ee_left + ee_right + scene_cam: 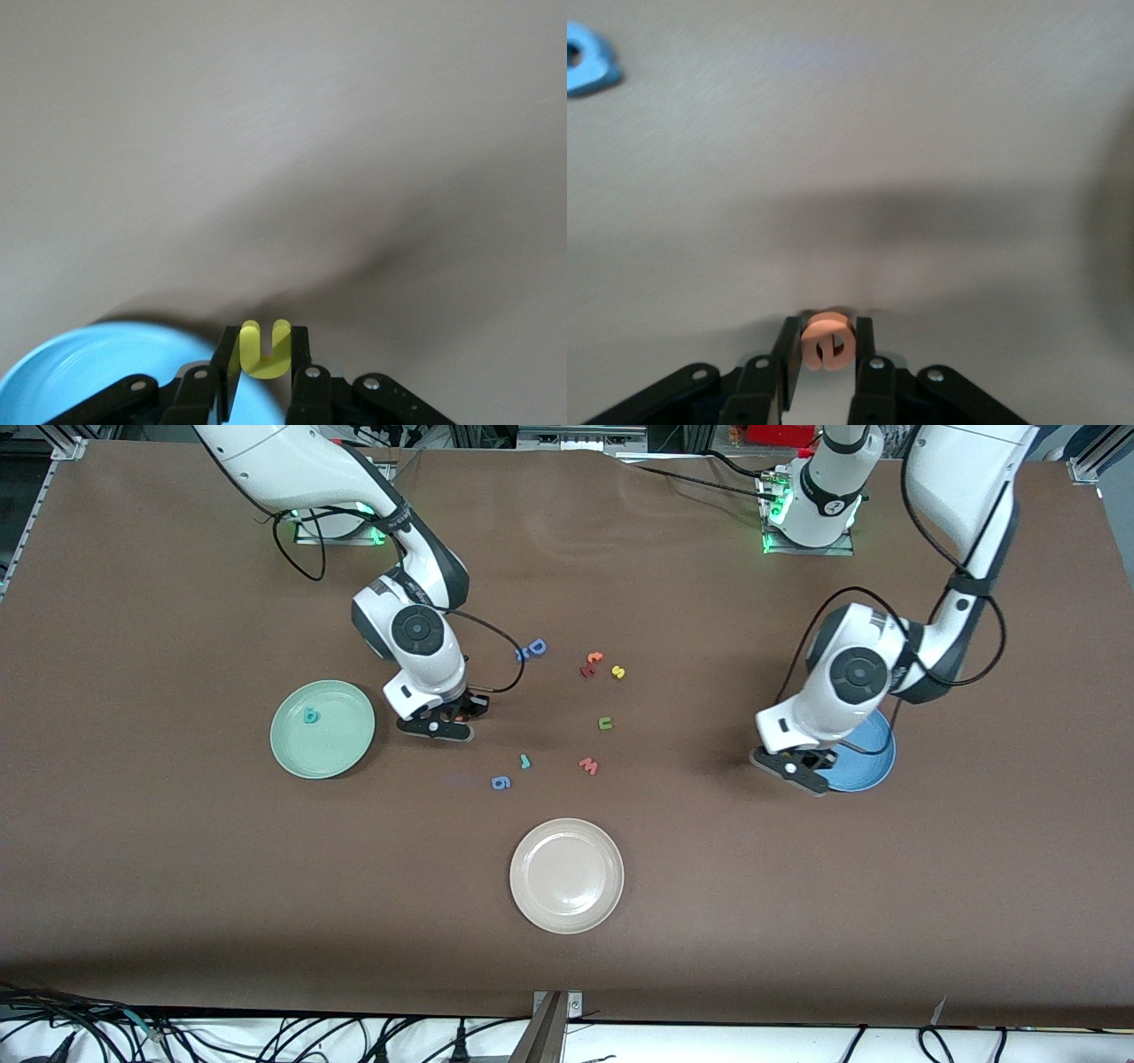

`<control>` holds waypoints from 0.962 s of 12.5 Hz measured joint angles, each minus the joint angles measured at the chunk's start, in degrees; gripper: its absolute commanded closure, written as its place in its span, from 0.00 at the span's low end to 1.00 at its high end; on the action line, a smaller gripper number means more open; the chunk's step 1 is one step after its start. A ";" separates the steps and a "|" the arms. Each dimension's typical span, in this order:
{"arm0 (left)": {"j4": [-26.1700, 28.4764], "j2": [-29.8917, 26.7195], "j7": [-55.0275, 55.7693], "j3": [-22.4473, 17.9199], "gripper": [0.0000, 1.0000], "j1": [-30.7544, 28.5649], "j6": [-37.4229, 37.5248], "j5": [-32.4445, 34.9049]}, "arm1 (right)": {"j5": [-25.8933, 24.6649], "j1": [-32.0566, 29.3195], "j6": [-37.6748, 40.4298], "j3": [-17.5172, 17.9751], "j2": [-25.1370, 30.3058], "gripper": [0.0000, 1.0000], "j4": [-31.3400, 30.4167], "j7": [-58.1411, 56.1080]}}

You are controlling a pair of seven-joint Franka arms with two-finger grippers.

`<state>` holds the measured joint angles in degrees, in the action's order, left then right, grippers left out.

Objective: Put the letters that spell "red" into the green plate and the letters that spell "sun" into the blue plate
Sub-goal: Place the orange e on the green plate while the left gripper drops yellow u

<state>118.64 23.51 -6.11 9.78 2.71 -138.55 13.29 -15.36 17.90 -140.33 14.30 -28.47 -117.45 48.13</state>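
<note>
My right gripper (461, 716) (828, 332) is shut on the orange "e" (827, 343), low over the brown table beside the green plate (341, 748). A teal "d" (310, 715) lies in that plate. My left gripper (813, 762) (263, 341) is shut on the yellow "n" (264, 354) over the rim of the blue plate (873, 766) (89, 372). Loose on the table in the middle lie the yellow "s" (618, 672), the olive "u" (605, 724) and the small teal "r" (524, 761).
Other letters lie among them: a blue "D" (536, 648), an orange "t" (592, 662), a salmon "w" (588, 765) and a blue "g" (500, 782). A cream plate (567, 895) sits nearer the front camera. A blue letter (585, 62) shows in the right wrist view.
</note>
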 measured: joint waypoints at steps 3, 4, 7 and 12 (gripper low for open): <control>1.56 0.00 0.00 -0.71 0.89 -1.22 2.09 -1.83 | 0.01 -1.25 6.12 -1.91 3.79 0.88 0.11 -8.44; 2.32 0.00 0.00 -0.83 0.89 -1.67 2.14 -2.59 | 0.02 -1.94 8.35 -2.07 4.79 0.88 0.12 -11.82; 3.63 -0.01 0.00 -1.67 0.89 -3.14 2.23 -2.87 | 0.02 -4.93 11.63 -2.37 6.39 0.88 0.19 -21.89; 4.36 0.04 -0.04 -3.10 0.08 -4.30 2.27 -2.87 | 4.11 -14.56 11.74 -2.65 6.28 0.88 0.17 -41.07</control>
<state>123.00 23.54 -6.15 6.67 -1.59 -136.28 10.42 -11.24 3.34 -128.60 11.65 -22.19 -117.27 7.06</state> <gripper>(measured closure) 0.665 0.722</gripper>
